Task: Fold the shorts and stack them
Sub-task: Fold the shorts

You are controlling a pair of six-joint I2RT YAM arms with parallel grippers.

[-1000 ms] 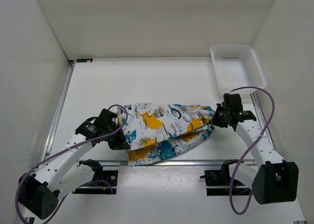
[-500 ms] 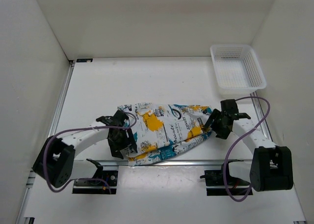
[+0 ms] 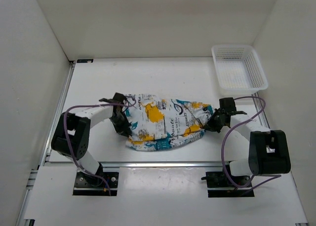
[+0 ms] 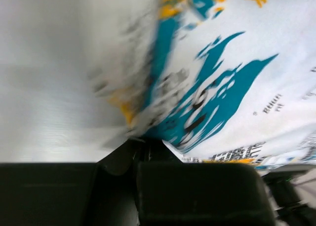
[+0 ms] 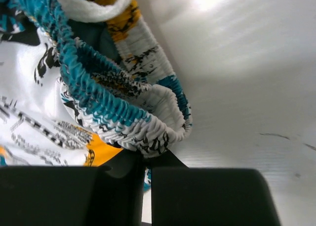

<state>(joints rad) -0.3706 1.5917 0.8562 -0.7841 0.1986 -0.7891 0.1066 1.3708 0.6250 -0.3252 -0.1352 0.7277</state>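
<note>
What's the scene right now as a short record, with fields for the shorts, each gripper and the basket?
shorts: spread across the near half of the table, held at both ends
left gripper: shut on the shorts' left end
right gripper: shut on the elastic waistband at the right end
mesh basket: far right corner, empty, apart from the shorts

A white plastic mesh basket [image 3: 260,73], rectangular with sloped sides, sits at the far right corner of a flat white table [image 3: 148,80], close to the right wall. 3 plain white walls [image 3: 148,23] enclose the table at the back, left and right. A silver metal rail [image 3: 59,112] runs along the table's left edge, with a small black bracket [image 3: 85,61] at its far end.
</note>
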